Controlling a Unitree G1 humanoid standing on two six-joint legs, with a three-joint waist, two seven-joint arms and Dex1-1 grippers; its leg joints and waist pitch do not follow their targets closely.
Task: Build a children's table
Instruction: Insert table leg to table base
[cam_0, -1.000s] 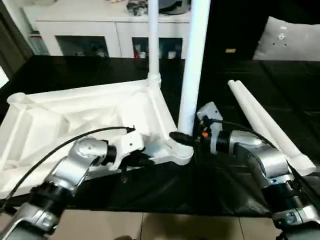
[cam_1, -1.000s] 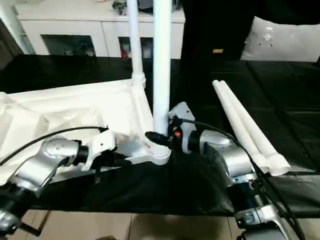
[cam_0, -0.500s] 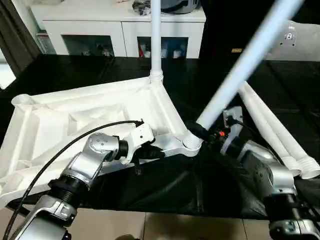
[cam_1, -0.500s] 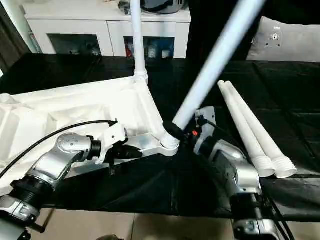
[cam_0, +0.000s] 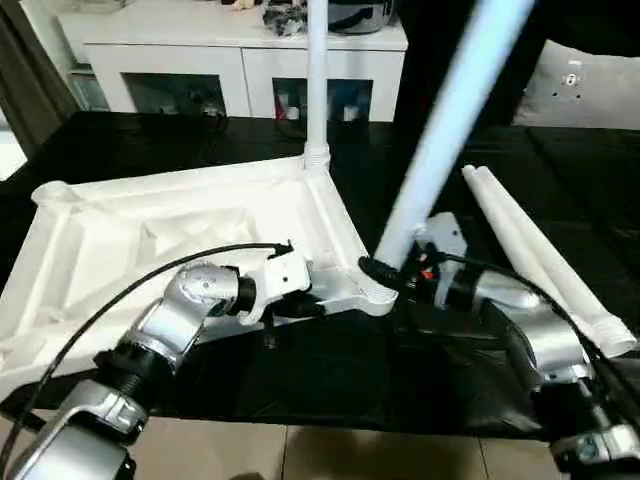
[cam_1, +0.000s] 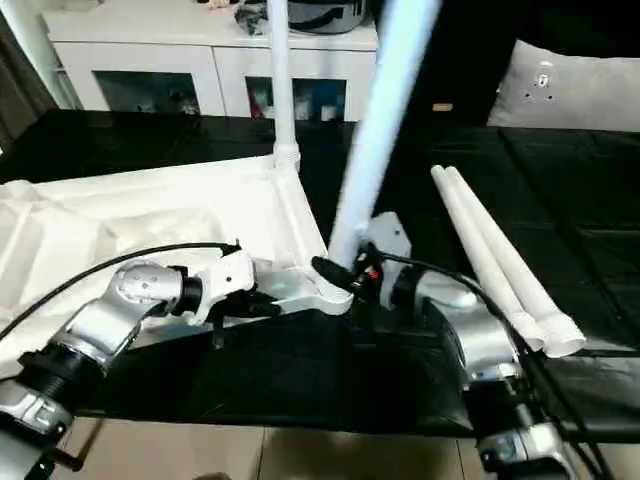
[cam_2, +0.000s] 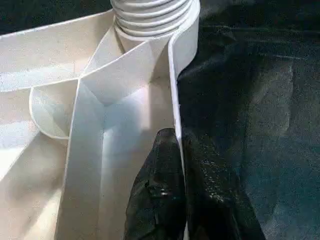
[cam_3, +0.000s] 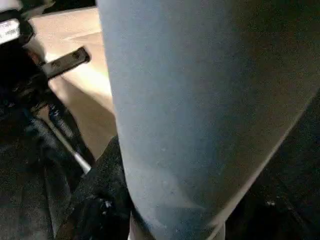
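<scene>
The upturned white tabletop (cam_0: 190, 240) lies ribbed side up on a black-covered surface (cam_0: 560, 160), one leg (cam_0: 317, 80) standing upright in its far corner socket. The right gripper (cam_0: 378, 272) is clamped around the base of a second leg (cam_0: 440, 130) that leans in the near corner socket (cam_0: 372, 298), while the left gripper (cam_2: 182, 165) pinches the tabletop's near rim with its fingers closed on the thin wall. Two spare legs (cam_0: 540, 255) lie side by side on the right, and a white cabinet with dark glass doors (cam_0: 230, 70) stands behind.
</scene>
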